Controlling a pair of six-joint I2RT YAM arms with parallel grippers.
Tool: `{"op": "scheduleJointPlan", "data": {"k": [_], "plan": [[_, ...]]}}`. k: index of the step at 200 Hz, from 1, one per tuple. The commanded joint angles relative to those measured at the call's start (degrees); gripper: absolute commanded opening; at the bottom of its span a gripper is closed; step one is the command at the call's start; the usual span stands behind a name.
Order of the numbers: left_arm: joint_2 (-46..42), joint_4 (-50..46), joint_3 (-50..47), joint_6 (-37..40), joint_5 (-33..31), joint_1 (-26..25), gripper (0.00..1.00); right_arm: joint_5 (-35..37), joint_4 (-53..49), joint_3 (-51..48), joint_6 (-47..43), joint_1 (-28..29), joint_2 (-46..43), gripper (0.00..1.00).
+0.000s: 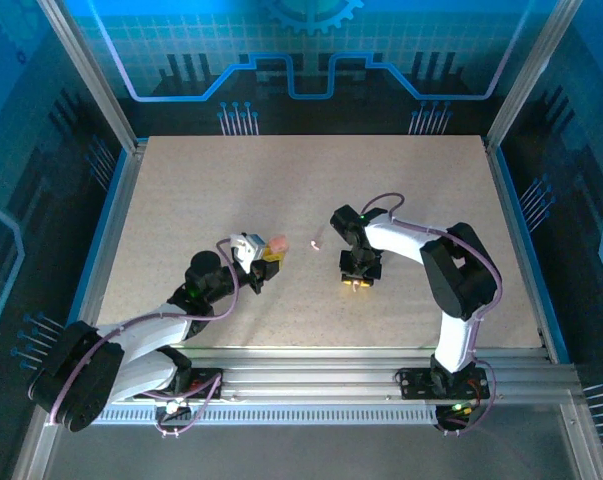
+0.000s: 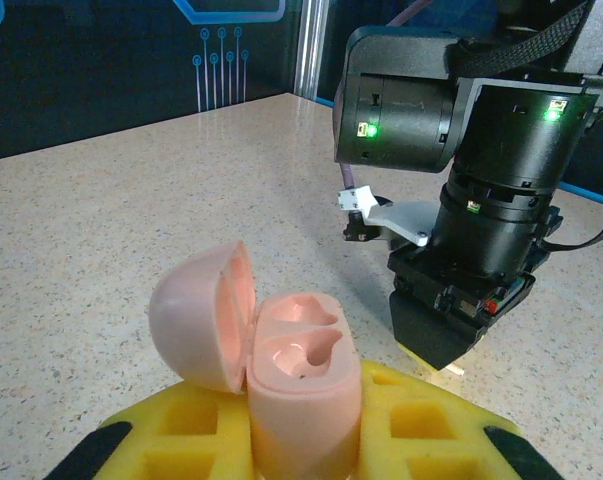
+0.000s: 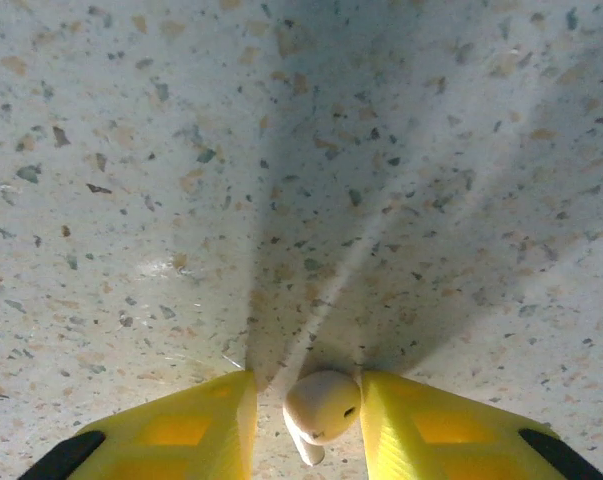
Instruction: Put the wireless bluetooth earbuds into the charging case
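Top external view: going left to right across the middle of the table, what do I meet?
Left gripper holding the charging case → a tiny pale loose piece on the table, likely an earbud → right gripper, tips down at the tabletop.

I see my left gripper clamping the charging case upright between its yellow fingers, lid hinged open leftward, both wells empty. Beyond it on the right, the right gripper points down at the table, a pale earbud at its tips.
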Motion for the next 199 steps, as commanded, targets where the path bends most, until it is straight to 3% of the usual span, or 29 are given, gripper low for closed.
{"op": "scheduleJointPlan", "data": {"k": [1,107,161,199], "plan": [[-0.6,-0.4,2.1,1.1,0.0,-0.2,0.19,0.3,0.1,0.1,0.0,-1.1,1.3,0.31],[1.8,-0.1,3.1,0.3,1.6,-0.1,0.19,1.3,1.5,-1.3,-0.5,-1.6,0.5,0.21],[3.4,0.4,2.8,1.2,1.4,-0.2,0.18,3.3,3.8,-4.1,1.2,-1.6,-6.1,0.20],[9.2,6.2,2.8,-0.3,3.2,-0.2,0.17,5.8,8.6,-8.3,2.9,-1.2,-13.4,0.19]]}}
